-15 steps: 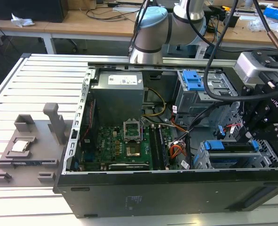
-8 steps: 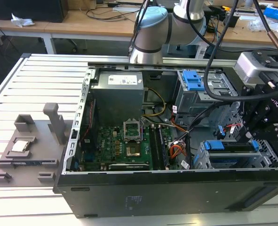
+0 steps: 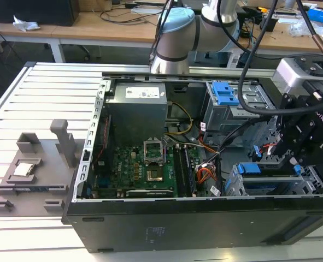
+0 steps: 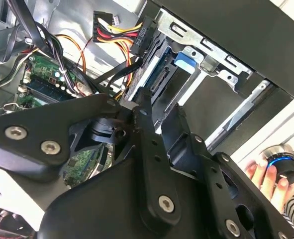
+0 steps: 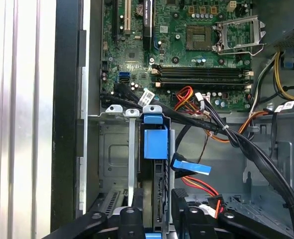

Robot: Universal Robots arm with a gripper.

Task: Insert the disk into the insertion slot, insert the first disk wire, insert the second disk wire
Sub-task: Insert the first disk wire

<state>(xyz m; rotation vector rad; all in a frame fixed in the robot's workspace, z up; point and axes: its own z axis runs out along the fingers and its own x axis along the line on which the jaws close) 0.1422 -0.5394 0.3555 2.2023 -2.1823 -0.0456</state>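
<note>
The disk (image 5: pixel 155 142), framed by its bright blue carrier, stands edge-on inside the silver insertion slot (image 5: pixel 121 110) at the case's front corner. In the exterior view the disk (image 3: pixel 265 188) lies low in the slot (image 3: pixel 235 185), under my wrist. My gripper (image 5: pixel 156 216) straddles the disk's near end, one black finger (image 5: pixel 131 219) on each side, and is part open just above it. In the second wrist view the gripper (image 4: pixel 159 112) points at the disk (image 4: pixel 184 59) in the slot (image 4: pixel 214 67). A loose blue-tagged wire (image 5: pixel 191 168) and a red-and-yellow wire plug (image 4: pixel 107 22) hang beside the slot, unplugged.
The green motherboard (image 5: pixel 186 59) lies past the slot, with black cable bundles (image 5: pixel 246 144) crossing beside it. A taller grey cage with a blue latch (image 3: pixel 225 95) stands behind. A person's hand (image 4: pixel 268 177) holds a knob outside the case. A grey fixture (image 3: pixel 30 169) sits at the exterior view's left.
</note>
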